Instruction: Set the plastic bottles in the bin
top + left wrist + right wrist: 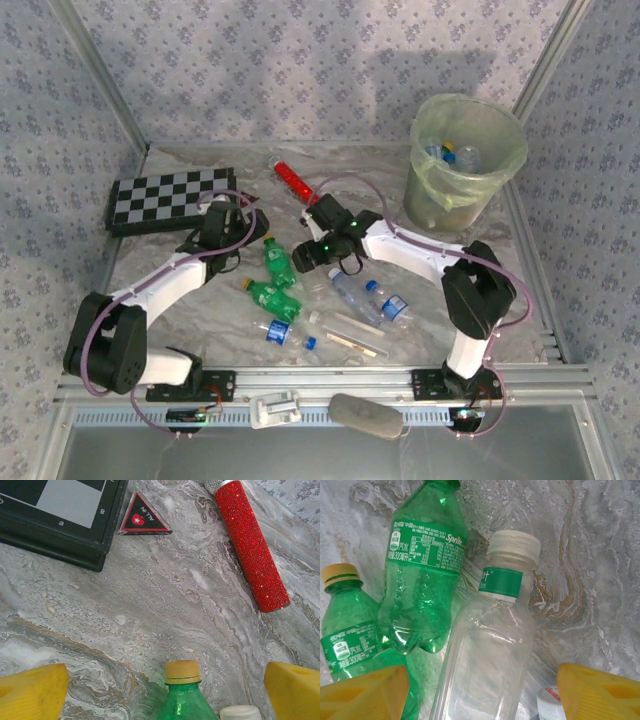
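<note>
We note right jaws released, straddling clear bottle (pixel 487 645) with white cap; gap either side, no touch yet. Bottle lies flat mid-worktop, right under jaws, long axis across closing line, cap away from wrist. Green bottle (pixel 422 575) just beside it; we judge pinch could snag it. Left jaws released wide, yellow-capped green bottle (pixel 182 700) between them. Right arm (pixel 420 250) nearer bin (pixel 445 195) at far right corner of worktop.

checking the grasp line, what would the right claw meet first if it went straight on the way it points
Most likely the clear white-capped bottle, lying between the right claw's fingers; the Sprite bottle sits beside that line. Depth is unclear.
</note>
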`<action>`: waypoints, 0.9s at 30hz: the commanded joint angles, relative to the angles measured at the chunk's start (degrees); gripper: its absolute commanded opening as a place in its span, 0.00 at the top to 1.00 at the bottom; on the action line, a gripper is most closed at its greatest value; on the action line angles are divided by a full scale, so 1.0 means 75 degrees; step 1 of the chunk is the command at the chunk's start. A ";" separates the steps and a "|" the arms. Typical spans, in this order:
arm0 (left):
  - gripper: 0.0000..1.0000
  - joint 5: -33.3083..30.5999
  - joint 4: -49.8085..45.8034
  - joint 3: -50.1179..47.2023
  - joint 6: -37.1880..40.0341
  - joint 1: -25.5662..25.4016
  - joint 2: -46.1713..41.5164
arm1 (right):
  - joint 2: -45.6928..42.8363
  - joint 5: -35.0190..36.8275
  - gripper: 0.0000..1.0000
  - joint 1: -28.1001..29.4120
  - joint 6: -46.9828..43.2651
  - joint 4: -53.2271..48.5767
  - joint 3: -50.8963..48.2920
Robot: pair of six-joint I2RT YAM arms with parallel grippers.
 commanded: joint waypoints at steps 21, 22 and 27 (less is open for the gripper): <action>0.00 -0.0186 -0.0067 -0.0277 -0.0078 0.0215 -0.0482 | 0.1462 0.1292 0.25 0.0662 0.0993 -0.0923 0.0918; 0.00 -0.0194 -0.0066 -0.0278 -0.0079 0.0209 -0.0481 | 0.1485 0.1309 0.25 0.0660 0.1010 -0.0923 0.0903; 0.00 -0.0177 -0.0066 -0.0253 -0.0069 0.0226 -0.0476 | 0.1652 0.1255 0.25 0.0661 0.1069 -0.0917 0.0895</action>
